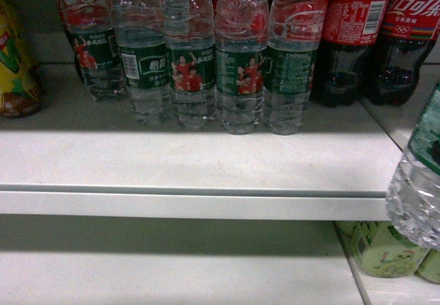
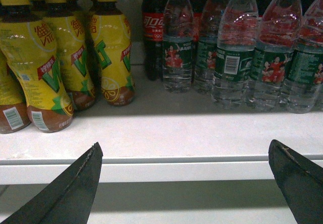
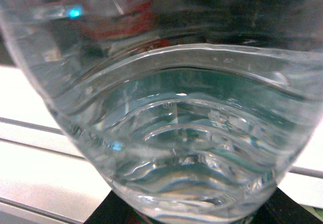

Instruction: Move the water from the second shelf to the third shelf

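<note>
The water (image 1: 416,181) hangs at the right edge of the scene, in front of the upper shelf (image 1: 192,161) lip, its long axis tilted. It fills the right wrist view, so the right end effector seems to pinch it, jaws partly seen. The left end effector (image 2: 186,183) is spread, empty. The lower shelf (image 1: 172,270) lies below and left.

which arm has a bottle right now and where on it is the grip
The right gripper seems to hold a water bottle; the grip point is out of view. The left gripper is open and empty.
</note>
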Motion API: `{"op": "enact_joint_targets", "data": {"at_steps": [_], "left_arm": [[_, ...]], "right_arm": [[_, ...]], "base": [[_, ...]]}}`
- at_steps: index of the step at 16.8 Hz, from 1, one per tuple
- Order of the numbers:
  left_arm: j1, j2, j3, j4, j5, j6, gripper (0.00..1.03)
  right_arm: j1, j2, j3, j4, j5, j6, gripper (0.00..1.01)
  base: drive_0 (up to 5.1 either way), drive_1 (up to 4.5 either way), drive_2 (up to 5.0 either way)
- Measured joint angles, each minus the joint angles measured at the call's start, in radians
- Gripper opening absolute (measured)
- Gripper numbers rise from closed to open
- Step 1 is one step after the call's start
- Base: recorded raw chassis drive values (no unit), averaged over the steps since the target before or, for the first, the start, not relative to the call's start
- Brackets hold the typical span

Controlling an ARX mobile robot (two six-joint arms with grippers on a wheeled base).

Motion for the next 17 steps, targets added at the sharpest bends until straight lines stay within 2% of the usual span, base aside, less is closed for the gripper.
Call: {"op": "enact_joint_targets", "data": {"at_steps": [5, 8, 10, 17], "left_arm": [[0.000, 0.000, 0.000, 0.000, 0.000, 0.000, 0.98], [0.000, 0.000, 0.000, 0.000, 0.000, 0.000, 0.98], [0.000, 0.000, 0.000, 0.000, 0.000, 0.000, 0.98], [0.000, 0.000, 0.000, 0.000, 0.000, 0.000, 0.98]], "right_arm": [[-0.108, -0.291, -0.035, -0.235, -0.076, 0.001, 0.40], [-0.138, -0.423, -0.030, -0.369, -0.116, 0.000, 0.40], [-0.153, -0.462, -0.011, -0.436, -0.123, 0.000, 0.40], [-0.195, -0.549, 0.080, -0.538, -0.149, 0.000, 0.40]], "base": [[0.0, 0.00, 0.0], [0.0, 0.00, 0.0], [0.0, 0.00, 0.0], [0.0, 0.00, 0.0]]}}
